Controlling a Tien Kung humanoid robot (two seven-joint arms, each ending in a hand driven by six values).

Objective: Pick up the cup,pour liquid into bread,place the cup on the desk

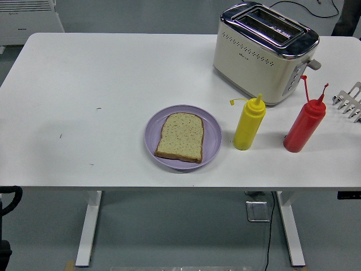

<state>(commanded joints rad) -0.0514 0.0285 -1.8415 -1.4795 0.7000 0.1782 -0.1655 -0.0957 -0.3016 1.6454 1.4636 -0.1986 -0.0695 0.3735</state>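
Bread (180,137) is seen as one pale brown, speckled slice with a darker crust, laid flat on a round lilac plate (212,135) near the front middle of the white table (101,84). No cup is shown; two squeeze bottles stand upright to the right of the plate. The yellow bottle (249,125) is placed just beside the plate's right rim, its small cap hung on a strap to the left of the nozzle. The red bottle (304,124) is set further right, apart from the yellow one, with its cap also off and held up on a thin strap. Behind both bottles a cream and chrome toaster (264,51) is stood at an angle, its two slots open to the top. A metal rack (351,101) is cut off by the right edge of the view. Neither robot hand is shown over the table, so nothing is gripped and their state cannot be told.
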